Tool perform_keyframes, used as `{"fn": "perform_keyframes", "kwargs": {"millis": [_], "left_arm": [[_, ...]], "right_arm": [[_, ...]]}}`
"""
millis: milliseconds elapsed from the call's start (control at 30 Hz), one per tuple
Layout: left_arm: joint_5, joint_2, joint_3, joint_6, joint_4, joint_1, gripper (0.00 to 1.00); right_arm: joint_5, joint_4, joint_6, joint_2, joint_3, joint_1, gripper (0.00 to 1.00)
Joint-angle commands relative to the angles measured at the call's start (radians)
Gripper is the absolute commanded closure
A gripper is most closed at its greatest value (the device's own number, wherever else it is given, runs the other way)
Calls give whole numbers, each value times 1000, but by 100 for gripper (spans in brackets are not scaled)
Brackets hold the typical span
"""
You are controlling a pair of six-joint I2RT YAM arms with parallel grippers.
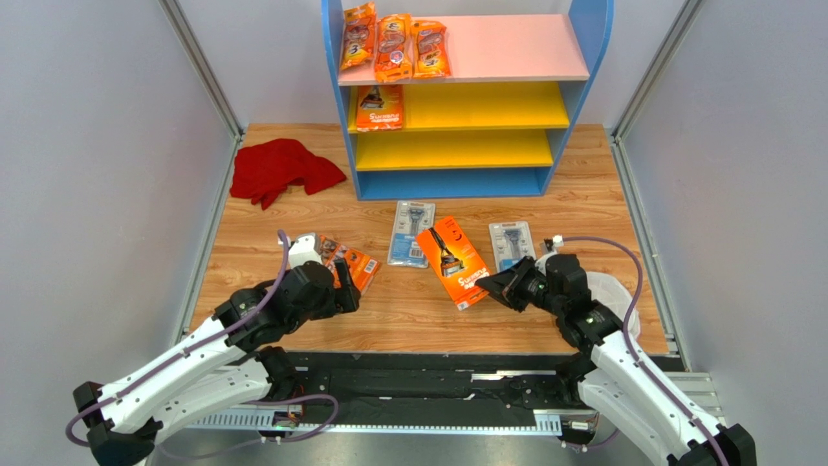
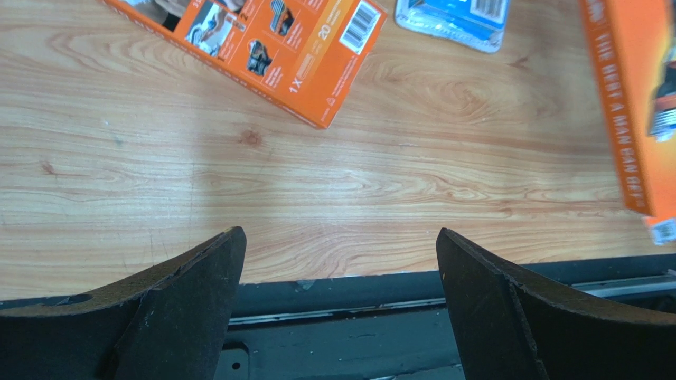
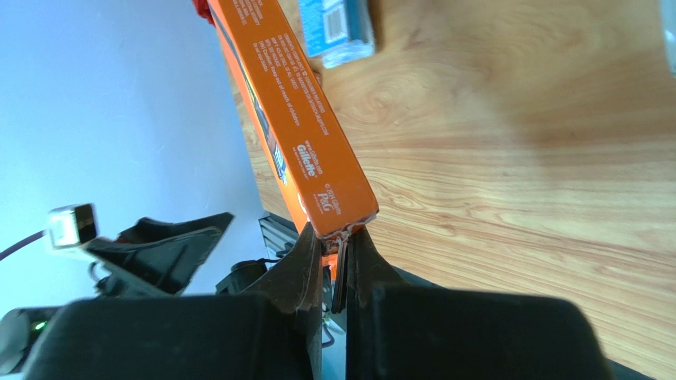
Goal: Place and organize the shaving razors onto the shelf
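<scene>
From above, you see three orange bags (image 1: 394,46) on top of the shelf (image 1: 457,183); the orange box (image 1: 453,260) is mid-table, the right gripper (image 1: 496,287) at its near end. In your left wrist view, the left gripper (image 2: 339,237) is spread over the table (image 2: 357,182), an orange card (image 2: 262,47) beyond. In your right wrist view, the fingers (image 3: 305,261) pinch the box's corner.

Orange box (image 3: 309,134) — narrow side panel: "Gillette" logo, "P&G" mark beside it; fine print further along too small to read. Same box, long edge, left wrist view: "THE BEST A MAN CAN GET". Orange card (image 2: 270,47) — "1X", "20", barcode; other print illegible. Leftmost orange bag (image 1: 358,37) on shelf (image 1: 595,39): numeral "3".
</scene>
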Motion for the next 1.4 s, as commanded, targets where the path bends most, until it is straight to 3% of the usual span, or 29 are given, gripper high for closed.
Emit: {"fn": "perform_keyframes", "kwargs": {"millis": [0, 300, 867, 1267, 1367], "left_arm": [[132, 27, -70, 57, 76, 65, 1], [200, 168, -115, 55, 126, 99, 1], [225, 161, -141, 87, 148, 118, 1], [211, 127, -146, 92, 120, 116, 1], [208, 125, -146, 92, 119, 116, 1]], "right_arm": [[-31, 39, -49, 35, 118, 7, 100], [-67, 92, -67, 162, 311, 12, 100], [-56, 172, -86, 480, 710, -8, 100], [-21, 237, 28, 603, 793, -85, 100], [-18, 318, 66, 629, 799, -100, 100]]}}
